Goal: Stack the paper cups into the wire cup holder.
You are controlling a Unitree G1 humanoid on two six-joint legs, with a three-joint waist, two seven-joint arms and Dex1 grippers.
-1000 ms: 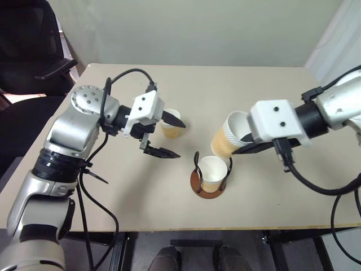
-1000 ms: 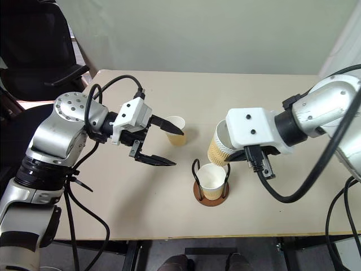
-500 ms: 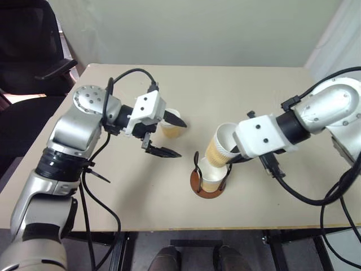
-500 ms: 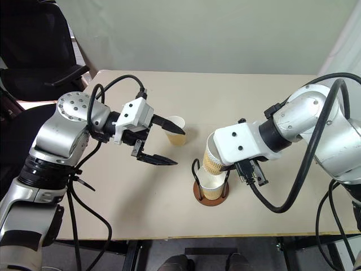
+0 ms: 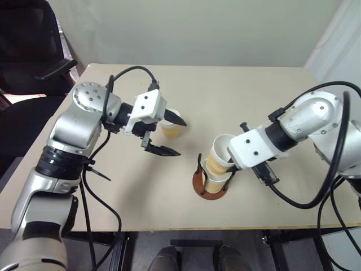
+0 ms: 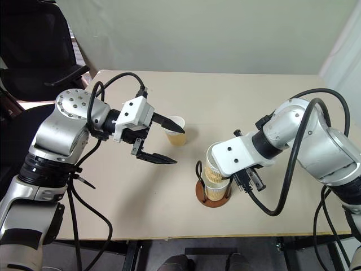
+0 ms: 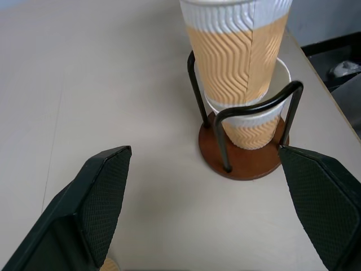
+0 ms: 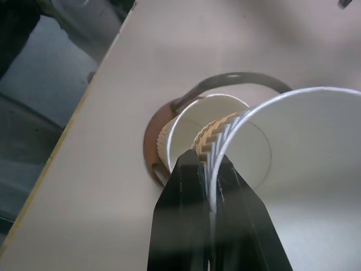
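Note:
The wire cup holder (image 5: pixel 198 182), black loops on a reddish-brown base, stands near the table's front edge with one paper cup (image 7: pixel 252 131) seated in it. My right gripper (image 8: pixel 207 182) is shut on the rim wall of a second paper cup (image 5: pixel 218 153). That cup tilts, with its bottom set into the seated cup. A third paper cup (image 6: pixel 177 131) stands upright on the table to the left, farther back. My left gripper (image 5: pixel 180 138) hovers open beside that cup. One of its fingertips (image 5: pixel 179 122) crosses in front of the cup and the other hangs nearer me, both pointing toward the holder.
The beige table (image 5: pixel 254 96) has bare room behind and to the right of the holder. Its front edge runs just below the holder. A black office chair (image 5: pixel 28 51) stands off the table's left side.
My right gripper has come down and leftward with its cup, from above and right of the holder until the cup's bottom sits in the seated cup. The left arm has stayed still.

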